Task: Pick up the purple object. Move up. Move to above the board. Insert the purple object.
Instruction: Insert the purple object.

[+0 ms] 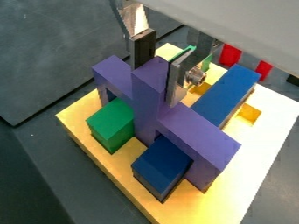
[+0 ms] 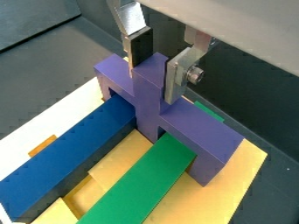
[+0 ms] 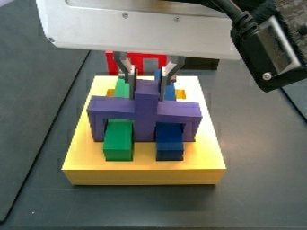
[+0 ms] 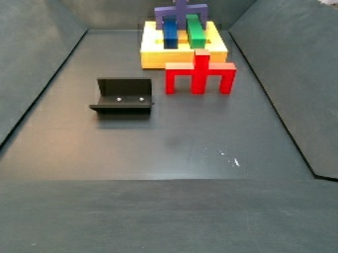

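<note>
While the tool straddles the purple object's upright stem, its plates are still closed on it, but insertion seems essentially done: the purple object sits on the board, bridging the green bar and blue bar. Only release and withdrawal remain.

The purple object was purple, the board yellow with green and blue bars, gripper fingers silver
</note>
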Controlling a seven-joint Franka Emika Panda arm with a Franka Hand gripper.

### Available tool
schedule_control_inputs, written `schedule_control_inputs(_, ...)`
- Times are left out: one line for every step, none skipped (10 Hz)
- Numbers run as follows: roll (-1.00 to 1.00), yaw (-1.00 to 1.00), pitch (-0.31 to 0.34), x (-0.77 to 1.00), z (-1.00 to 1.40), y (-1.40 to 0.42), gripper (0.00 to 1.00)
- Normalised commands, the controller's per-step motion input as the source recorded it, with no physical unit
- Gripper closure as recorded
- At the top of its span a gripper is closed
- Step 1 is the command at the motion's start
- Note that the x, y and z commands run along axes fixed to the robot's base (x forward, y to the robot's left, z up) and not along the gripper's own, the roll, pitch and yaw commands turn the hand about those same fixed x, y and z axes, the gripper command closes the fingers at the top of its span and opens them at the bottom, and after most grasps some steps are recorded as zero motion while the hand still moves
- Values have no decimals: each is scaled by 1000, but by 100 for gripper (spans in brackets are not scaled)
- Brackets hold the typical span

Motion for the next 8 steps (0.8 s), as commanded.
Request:
schedule_control_inputs(-83, -26, -127, 0, -734, 49, 100)
schedule_control_inputs(-50, 0, -194, -137, -711, 9, 100)
schedule_control_inputs(-114, -14, -237, -306, -566, 157, 100)
schedule_control_inputs(-187, -57, -294, -397, -437, 160, 100)
schedule_control_inputs(-7, -23, -221, -280, -469, 0, 100)
schedule_control_inputs(91, -31, -76, -163, -546, 0, 100)
schedule_control_inputs(106, -51, 0, -103, -366, 0, 100)
schedule_control_inputs(0, 0, 0, 0, 0, 0, 100)
